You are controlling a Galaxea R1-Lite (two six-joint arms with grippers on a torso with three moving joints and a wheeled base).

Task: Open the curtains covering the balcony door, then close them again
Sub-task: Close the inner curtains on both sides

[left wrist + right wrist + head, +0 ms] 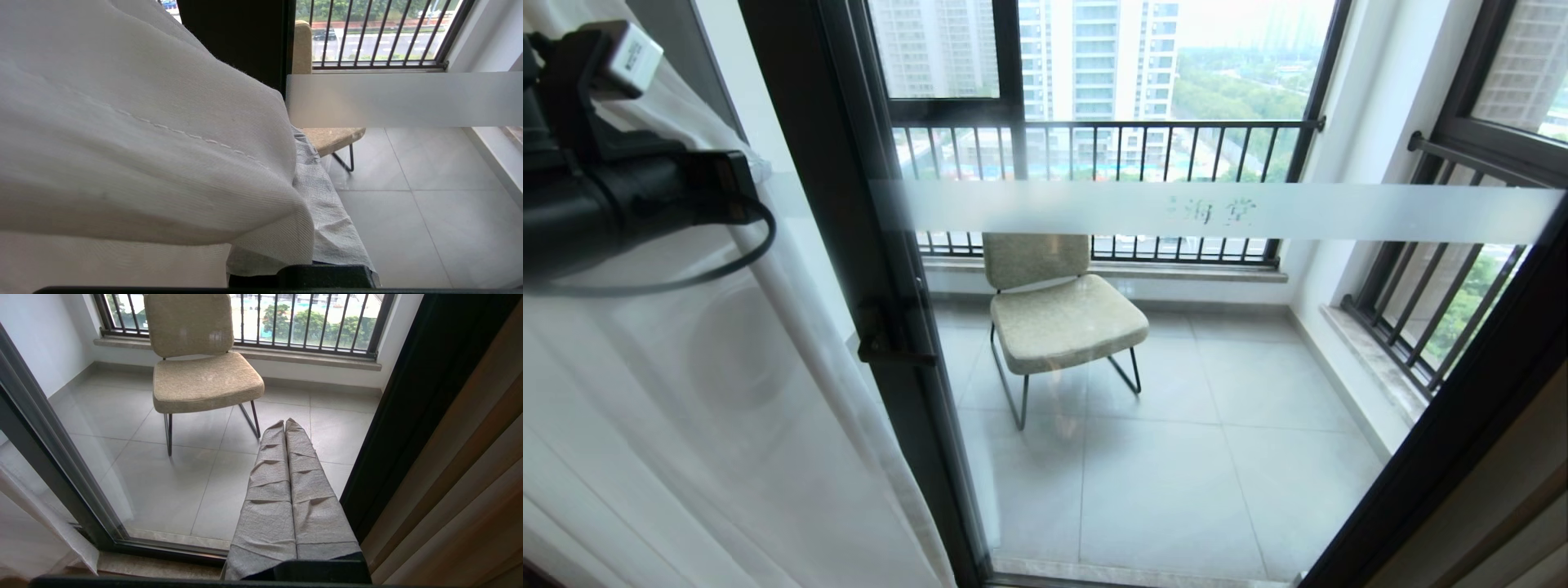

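Fabric fills most of what we see from the left wrist: the left pincer (314,228) has its cloth-wrapped fingers (327,212) pressed together, clenched, with the white sheer curtain (143,134) draped over and around them, a stitched seam running across the folds. We cannot tell whether the sheer is actually pinched between the fingers or only lying over them. In the head view our left arm (613,196) shows as a black wrist with a cable loop and a small white camera block, raised at the upper left, right against the same sheer panel (711,425), which hangs gathered at the left side of the opening. Just beside that panel stands the black frame of the balcony door (882,269) with its black lever handle (890,339); the clear glass to its right is uncovered, crossed by a frosted white band (1217,212) bearing Chinese characters. Through the glass we see a beige padded chair (1062,314) on thin black legs standing on the grey tiled balcony floor (1217,465), with the black-barred railing (1111,147) behind it and high-rise buildings beyond. Our right pincer (286,428) hangs low before the door's bottom rail, its two wrapped fingers (269,498) touching along their length, clenched on nothing, beside a beige-brown drape (461,490) at the right edge of the doorway.
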